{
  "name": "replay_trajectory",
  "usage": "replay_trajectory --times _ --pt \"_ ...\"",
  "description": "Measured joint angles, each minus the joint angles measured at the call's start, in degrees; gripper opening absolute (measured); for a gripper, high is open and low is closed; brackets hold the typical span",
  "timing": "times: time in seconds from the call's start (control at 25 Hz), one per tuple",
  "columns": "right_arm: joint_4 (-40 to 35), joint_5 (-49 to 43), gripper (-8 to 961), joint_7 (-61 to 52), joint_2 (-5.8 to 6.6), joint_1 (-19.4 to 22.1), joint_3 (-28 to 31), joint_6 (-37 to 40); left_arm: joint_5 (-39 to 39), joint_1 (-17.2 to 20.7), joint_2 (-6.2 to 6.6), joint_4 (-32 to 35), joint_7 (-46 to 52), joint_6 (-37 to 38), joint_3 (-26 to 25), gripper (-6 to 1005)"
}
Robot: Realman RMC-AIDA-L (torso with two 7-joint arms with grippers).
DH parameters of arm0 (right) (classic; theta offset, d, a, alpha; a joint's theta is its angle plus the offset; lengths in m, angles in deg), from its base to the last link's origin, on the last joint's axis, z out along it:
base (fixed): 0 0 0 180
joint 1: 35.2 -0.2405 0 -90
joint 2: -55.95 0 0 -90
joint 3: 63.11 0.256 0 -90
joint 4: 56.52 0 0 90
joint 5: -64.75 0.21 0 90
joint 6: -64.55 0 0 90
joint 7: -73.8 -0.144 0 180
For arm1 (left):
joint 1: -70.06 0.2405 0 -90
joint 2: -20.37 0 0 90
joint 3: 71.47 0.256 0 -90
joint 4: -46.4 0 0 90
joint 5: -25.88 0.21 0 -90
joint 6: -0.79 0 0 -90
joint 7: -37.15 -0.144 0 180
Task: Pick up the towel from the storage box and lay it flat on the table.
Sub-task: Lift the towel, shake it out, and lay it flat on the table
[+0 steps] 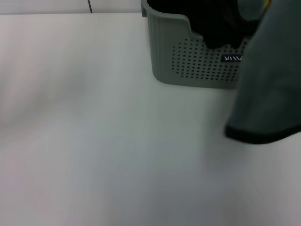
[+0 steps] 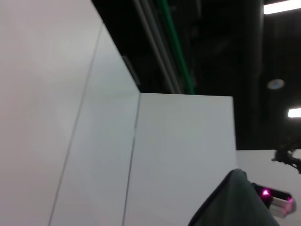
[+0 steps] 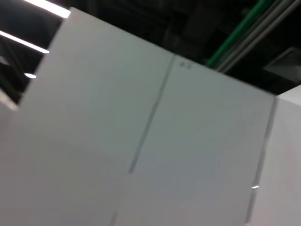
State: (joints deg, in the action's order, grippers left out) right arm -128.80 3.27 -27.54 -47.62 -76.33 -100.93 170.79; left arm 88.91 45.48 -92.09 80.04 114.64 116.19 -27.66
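The dark teal-green towel (image 1: 273, 80) hangs in the air at the right of the head view. Its black-edged lower hem (image 1: 258, 136) is well above the white table (image 1: 117, 141), in front of the box's right part. What holds it is above the frame and hidden. The grey-green storage box (image 1: 197, 61) stands at the back right, its black label (image 1: 232, 58) partly covered by the towel. A fold of the towel (image 2: 235, 202) also shows in the left wrist view. Neither gripper shows in the head view.
A black cloth (image 1: 216, 23) hangs over the box's front rim. The wrist views show white wall panels (image 3: 155, 141), a dark ceiling with green pipes (image 2: 176, 52) and a small pink-lit device (image 2: 275, 200) beside the towel fold.
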Motion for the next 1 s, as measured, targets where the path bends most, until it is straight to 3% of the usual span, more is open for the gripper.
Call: replay_trajectory --times 0.28,0.4,0.56,0.68,0.88,1.0 --pt "8.5 -8.1 0 -0.4 3.33 -5.9 -6.1 8.5 1.2 0.3 0.65 2.7 3.9 0.3 0.4 379" --pt "10.7 -13.5 -1 -0.5 3.96 -9.0 -9.4 12.2 2.9 -0.3 0.95 2.9 5.5 0.3 0.5 379" --pt "10.3 -20.9 0 -0.6 3.17 -13.1 -14.2 16.6 6.7 -1.7 1.18 3.1 7.7 0.4 0.5 379" --pt "7.4 -23.1 0 -0.7 2.75 -14.0 -19.1 16.8 9.5 -2.8 1.56 3.6 9.9 0.8 0.8 380" --pt "3.4 -22.8 0 -0.4 1.56 -14.3 -21.4 17.0 12.1 -3.8 2.22 4.8 11.8 0.3 1.9 381" --pt "2.5 -19.9 -1 0.4 1.08 -14.2 -21.7 17.1 14.8 -4.4 1.97 4.9 11.7 -3.0 1.8 381"
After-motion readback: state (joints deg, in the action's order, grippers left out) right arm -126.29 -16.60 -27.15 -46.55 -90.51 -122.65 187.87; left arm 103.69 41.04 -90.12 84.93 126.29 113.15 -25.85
